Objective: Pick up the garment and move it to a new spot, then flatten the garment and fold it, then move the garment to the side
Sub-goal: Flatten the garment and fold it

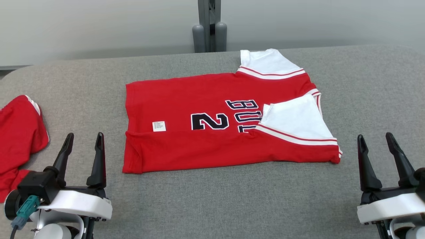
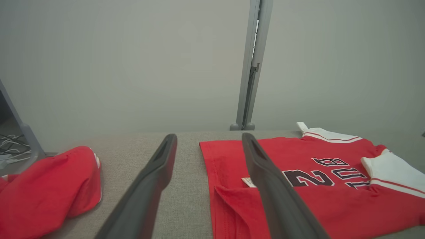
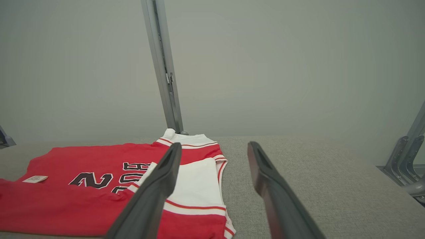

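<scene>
The garment [image 1: 199, 152], a red jersey with white sleeves, lies flat across the middle of the table [image 1: 232, 199], somewhat closer to the far edge than to the near one. Its hem points toward the table's left edge and its shoulders toward the right edge. The long side nearest the robot is folded up over the body in a red band, and the near sleeve [image 1: 295, 119] is turned inward, covering part of the dark lettering. A dark number 2 [image 1: 209, 121] and a small white label [image 1: 158, 126] sit just above the folded band. The far sleeve [image 1: 265, 63] spreads out toward the far edge.

The left gripper [image 1: 84, 134] stands near the table's near-left corner, its fingers spread wide and holding nothing, just off the jersey's hem corner and not touching it. The right gripper [image 1: 374, 135] stands near the near-right corner, likewise wide and empty, apart from the shoulder end.

A second red garment [image 1: 20, 132] lies crumpled at the left edge. Beyond the far edge, a grey post [image 1: 209, 26] rises against a pale wall.
</scene>
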